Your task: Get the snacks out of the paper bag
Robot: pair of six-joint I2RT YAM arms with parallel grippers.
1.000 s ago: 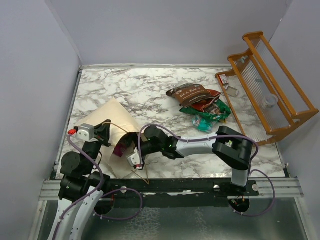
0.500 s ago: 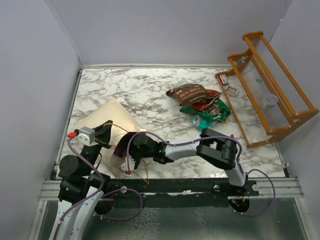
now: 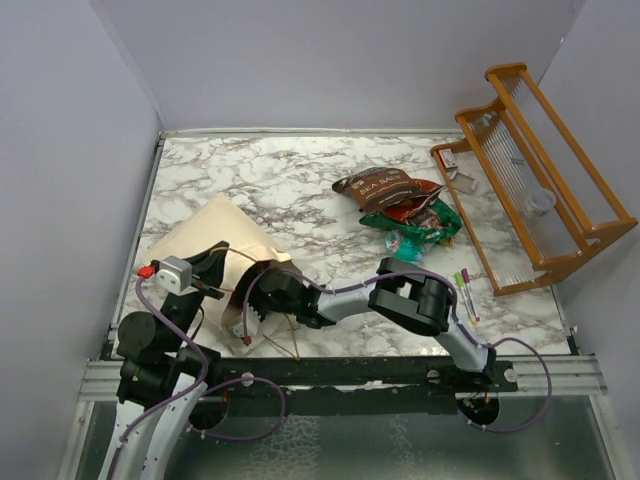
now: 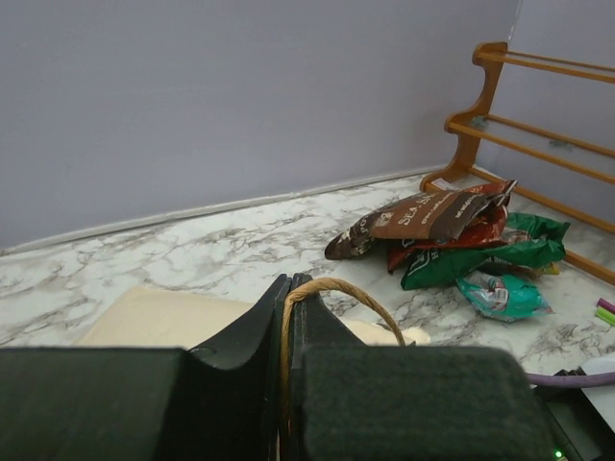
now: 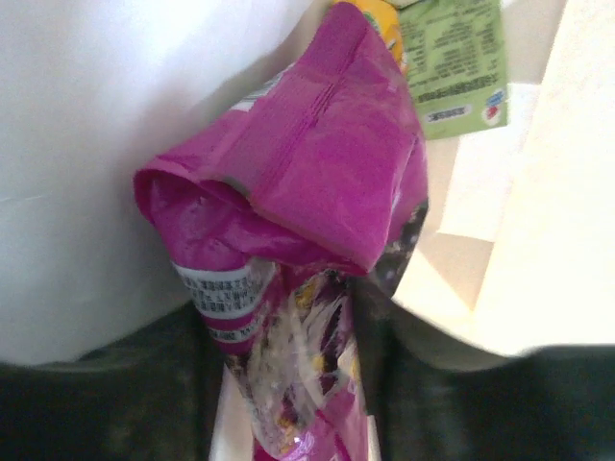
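Observation:
The paper bag (image 3: 212, 238) lies on its side at the near left, mouth toward the right. My left gripper (image 3: 213, 268) is shut on its cord handle (image 4: 348, 293), the cord pinched between the jaws (image 4: 286, 293). My right gripper (image 3: 262, 296) reaches into the bag's mouth. In the right wrist view a purple packet (image 5: 307, 182) sits between its dark fingers (image 5: 144, 384), the gripper (image 5: 298, 379) closing on it. A green packet (image 5: 452, 67) lies deeper inside. Other snacks (image 3: 400, 208) are piled on the table: the Sea Salt bag (image 4: 423, 216), red and green bags (image 4: 480, 259).
A wooden rack (image 3: 535, 170) stands along the right wall. Two marker pens (image 3: 464, 292) lie near the right arm's elbow. The marble table (image 3: 280, 180) is walled by grey panels at the back and both sides.
My right arm has pushed further left into the bag's mouth, and its jaws are closing around the purple packet. The pens are now uncovered. The left gripper has held still.

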